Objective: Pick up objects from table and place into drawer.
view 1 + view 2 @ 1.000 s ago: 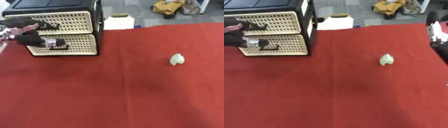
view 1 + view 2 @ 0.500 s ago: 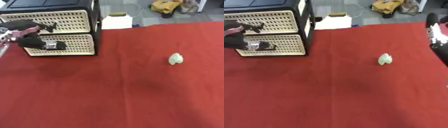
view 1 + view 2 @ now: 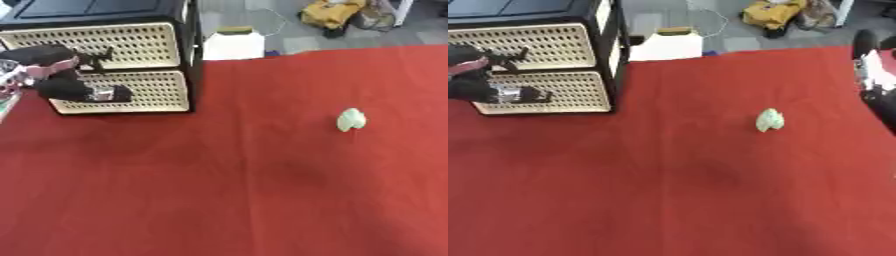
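Note:
A black drawer unit (image 3: 188, 45) with two cream perforated drawers stands at the table's far left. My left hand (image 3: 61, 85) is at its front, where the upper drawer (image 3: 131, 45) meets the lower drawer (image 3: 149, 92). Its fingers are curled at the lower drawer's top edge, and the upper drawer's dark handle shows above them. A small pale green object (image 3: 351, 120) lies alone on the red cloth, right of centre and far from either hand. My right arm (image 3: 874, 75) shows only at the right edge of the right eye view, above the table's right side.
The red tablecloth (image 3: 227, 190) covers the whole table. Behind the far edge stand a white box (image 3: 234, 44) and a yellow bag (image 3: 328, 12) on the floor. The drawer unit is the only tall thing on the table.
The left hand stays at the drawer front and has sunk slightly. The whole view has shifted a little. The green object has not moved.

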Robot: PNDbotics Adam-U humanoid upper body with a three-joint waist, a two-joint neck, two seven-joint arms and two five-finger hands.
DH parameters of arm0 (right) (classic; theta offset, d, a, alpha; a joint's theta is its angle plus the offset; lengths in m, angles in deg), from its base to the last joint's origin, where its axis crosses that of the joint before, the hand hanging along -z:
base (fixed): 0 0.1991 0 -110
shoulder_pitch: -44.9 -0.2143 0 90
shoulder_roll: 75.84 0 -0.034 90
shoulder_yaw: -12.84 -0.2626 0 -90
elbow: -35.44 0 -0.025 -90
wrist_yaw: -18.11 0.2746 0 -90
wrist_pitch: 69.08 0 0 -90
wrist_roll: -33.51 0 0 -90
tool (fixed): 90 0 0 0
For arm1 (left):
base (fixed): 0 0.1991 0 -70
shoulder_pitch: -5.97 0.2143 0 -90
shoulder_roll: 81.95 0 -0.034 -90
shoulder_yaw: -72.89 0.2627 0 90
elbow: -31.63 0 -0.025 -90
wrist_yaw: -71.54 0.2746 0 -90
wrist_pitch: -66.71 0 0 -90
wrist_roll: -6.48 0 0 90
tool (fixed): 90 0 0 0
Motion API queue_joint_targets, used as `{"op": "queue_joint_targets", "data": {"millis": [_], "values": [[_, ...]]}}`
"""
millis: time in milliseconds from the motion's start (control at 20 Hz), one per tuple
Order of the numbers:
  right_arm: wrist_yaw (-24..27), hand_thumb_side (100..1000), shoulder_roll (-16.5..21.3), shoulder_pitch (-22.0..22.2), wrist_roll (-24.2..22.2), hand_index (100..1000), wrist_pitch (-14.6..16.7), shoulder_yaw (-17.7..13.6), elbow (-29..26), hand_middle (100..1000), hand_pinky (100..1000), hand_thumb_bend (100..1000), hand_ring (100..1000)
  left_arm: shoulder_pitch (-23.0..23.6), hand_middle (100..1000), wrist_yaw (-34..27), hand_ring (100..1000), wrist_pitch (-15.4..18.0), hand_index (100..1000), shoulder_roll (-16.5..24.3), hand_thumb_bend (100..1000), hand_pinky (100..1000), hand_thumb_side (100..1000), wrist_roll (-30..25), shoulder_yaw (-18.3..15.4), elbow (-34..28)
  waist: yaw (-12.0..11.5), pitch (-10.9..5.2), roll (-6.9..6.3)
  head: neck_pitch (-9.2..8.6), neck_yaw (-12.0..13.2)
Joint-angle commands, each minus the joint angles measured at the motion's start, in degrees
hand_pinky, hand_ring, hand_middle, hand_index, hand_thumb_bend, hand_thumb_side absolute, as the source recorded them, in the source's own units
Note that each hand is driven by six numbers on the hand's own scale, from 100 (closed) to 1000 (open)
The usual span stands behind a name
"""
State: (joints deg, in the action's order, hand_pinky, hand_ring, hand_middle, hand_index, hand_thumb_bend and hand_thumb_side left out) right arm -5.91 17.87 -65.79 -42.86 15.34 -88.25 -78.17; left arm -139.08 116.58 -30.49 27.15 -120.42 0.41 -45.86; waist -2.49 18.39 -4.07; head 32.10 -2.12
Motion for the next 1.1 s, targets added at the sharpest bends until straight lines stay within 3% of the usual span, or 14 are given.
{"op": "queue_joint_targets", "data": {"millis": [50, 200, 400, 750, 1100], "values": [[0.3, 703, 0.6, -0.5, 0.0, 811, 0.0, -0.6, -1.0, 544, 704, 348, 821, -0.8, 100, 0.1, 100, 0.1, 848, 1.3, 660, 100, 1000, 0.0, -0.4, -0.7, -0.2, -1.28, 0.24, -0.60, 0.1], [0.3, 703, 0.6, -0.3, 0.1, 811, 0.0, -0.6, -1.0, 545, 705, 347, 821, -0.7, 100, -0.1, 100, 0.6, 860, 2.1, 647, 100, 1000, -0.4, -0.5, -2.9, -0.5, -1.50, 0.31, -0.41, 0.0], [0.2, 702, 0.6, -0.1, 0.1, 811, -0.2, -0.7, -1.0, 545, 706, 346, 821, -0.3, 100, -1.3, 100, 0.6, 965, 4.0, 614, 100, 1000, -1.0, -1.4, -7.7, -1.1, -1.86, 0.30, -0.12, -0.2], [0.2, 702, 0.5, 0.1, 0.1, 811, -0.2, -0.8, -1.0, 545, 707, 347, 820, 0.5, 100, -2.5, 100, -0.5, 960, 5.9, 588, 100, 1000, -1.3, -3.4, -12.4, -1.4, -2.26, 0.48, -0.05, -0.4], [0.2, 703, 0.4, 0.0, 0.1, 812, -0.2, -0.8, -1.0, 545, 707, 348, 821, 0.2, 100, -2.4, 100, -2.2, 942, 5.9, 587, 100, 1000, -0.2, -4.0, -12.4, -1.1, -2.13, 0.57, -0.40, -0.3]]}}
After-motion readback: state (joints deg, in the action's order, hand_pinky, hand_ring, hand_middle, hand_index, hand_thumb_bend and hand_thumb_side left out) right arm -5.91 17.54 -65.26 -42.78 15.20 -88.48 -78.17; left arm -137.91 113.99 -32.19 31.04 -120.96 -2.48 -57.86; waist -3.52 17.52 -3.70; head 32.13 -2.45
